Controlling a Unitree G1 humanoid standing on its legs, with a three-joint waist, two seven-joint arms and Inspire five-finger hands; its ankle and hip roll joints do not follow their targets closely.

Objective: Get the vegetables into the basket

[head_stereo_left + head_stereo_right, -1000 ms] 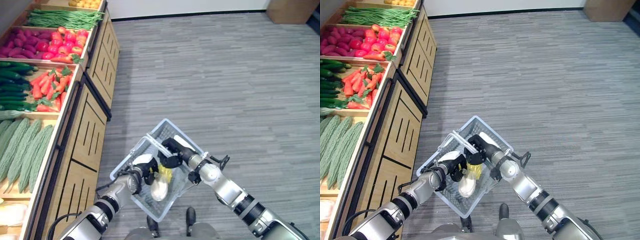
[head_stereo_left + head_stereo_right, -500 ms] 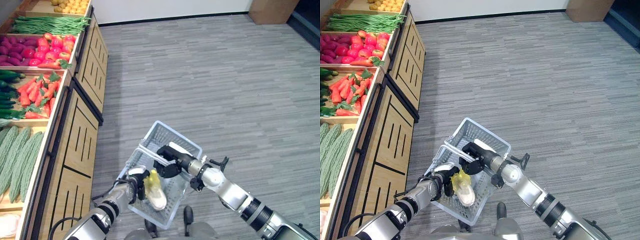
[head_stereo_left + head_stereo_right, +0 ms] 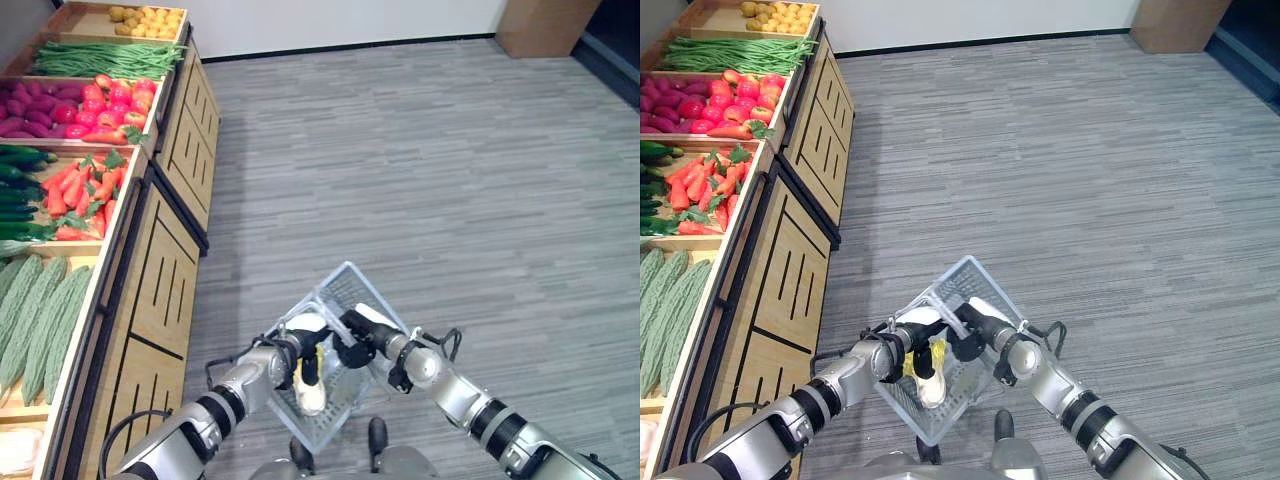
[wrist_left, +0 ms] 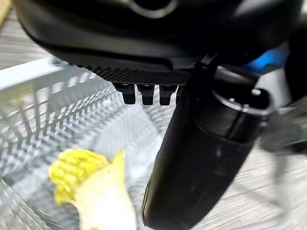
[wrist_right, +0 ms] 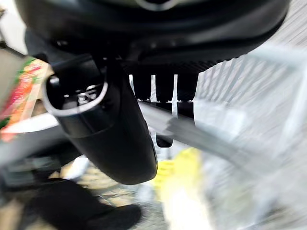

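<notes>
The right hand (image 3: 975,327) curls round the handle (image 3: 952,322) of the light grey plastic basket (image 3: 350,290). The left hand (image 3: 301,342), fingers relaxed, reaches into the basket beside a pale, yellow-tipped cabbage (image 3: 311,388) lying inside; vegetable shelves (image 3: 60,170) stand well apart

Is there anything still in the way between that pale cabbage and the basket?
Nothing visible: the pale cabbage with yellow leaves already lies inside the basket. The right hand is curled on the basket's handle, and the left hand hangs just above the cabbage.
</notes>
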